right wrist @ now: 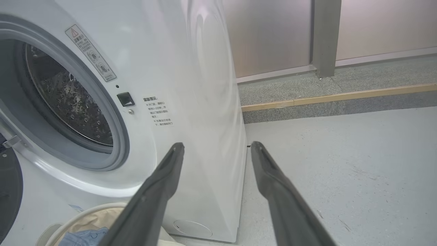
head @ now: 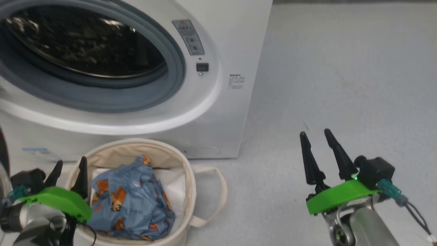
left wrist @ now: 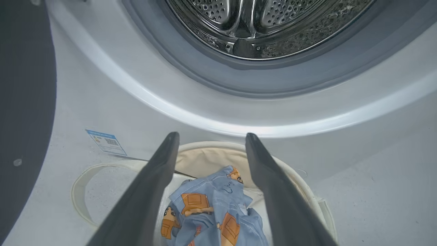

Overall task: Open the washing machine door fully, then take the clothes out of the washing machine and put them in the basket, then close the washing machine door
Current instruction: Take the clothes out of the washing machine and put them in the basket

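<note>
Left hand fingers apart; right hand fingers apart, pointing up

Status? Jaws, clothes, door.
Left gripper and right gripper: jaws open, empty. Clothes in basket. Washing machine door open, not yet closed. Left gripper may sit in its swing path.

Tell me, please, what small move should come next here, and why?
Probably lift the left gripper clear of the basket and swing it toward the washing machine door. The clothes already lie in the basket, the gripper stands open and empty above them, no fabric shows in the drum, and the door hangs open at the left.
</note>
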